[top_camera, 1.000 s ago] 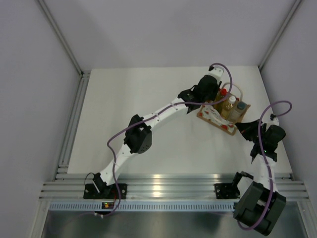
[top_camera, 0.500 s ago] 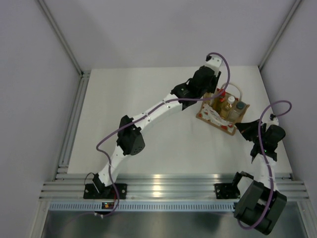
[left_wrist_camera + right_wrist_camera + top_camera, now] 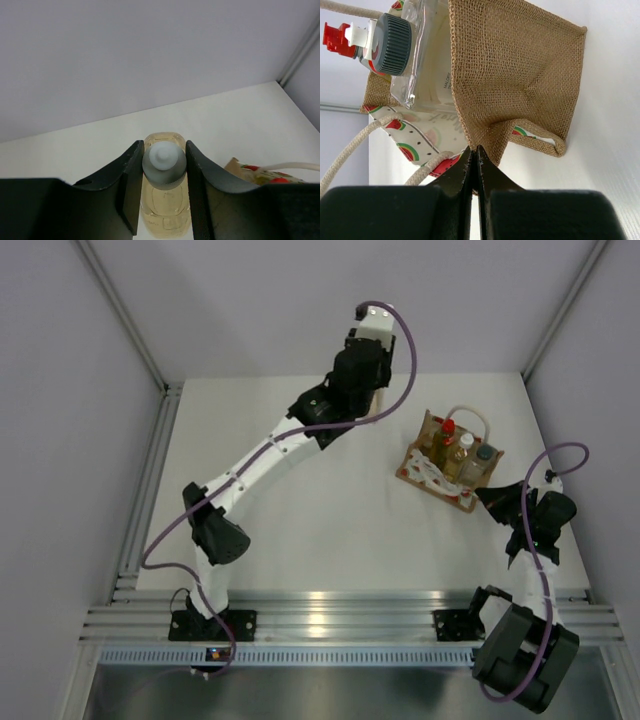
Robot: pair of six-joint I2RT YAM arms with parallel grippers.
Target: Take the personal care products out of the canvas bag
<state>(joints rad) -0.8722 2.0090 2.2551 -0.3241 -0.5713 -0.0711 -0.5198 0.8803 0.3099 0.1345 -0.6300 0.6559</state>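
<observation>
My left gripper point(image 3: 164, 167) is shut on the white cap of an amber bottle point(image 3: 165, 210) and holds it above the table's far middle, left of the bag; in the top view the gripper point(image 3: 374, 390) is well clear of the bag. The canvas bag point(image 3: 432, 472) stands at the far right with three bottles in it: a yellow one with a red cap point(image 3: 448, 430), an amber one with a white cap point(image 3: 466, 446) and a clear one with a dark grey cap point(image 3: 485, 456). My right gripper point(image 3: 477, 150) is shut on the bag's tan edge point(image 3: 520, 75).
The white table point(image 3: 300, 490) has grey walls on three sides and a metal rail point(image 3: 140, 500) along its left edge. A looped white handle point(image 3: 470, 415) sticks up behind the bag. The aluminium frame point(image 3: 340, 620) runs along the near edge.
My left gripper has lifted the amber bottle out of the bag and carried it up and to the left, away from the bag. The right gripper has stayed on the bag's edge.
</observation>
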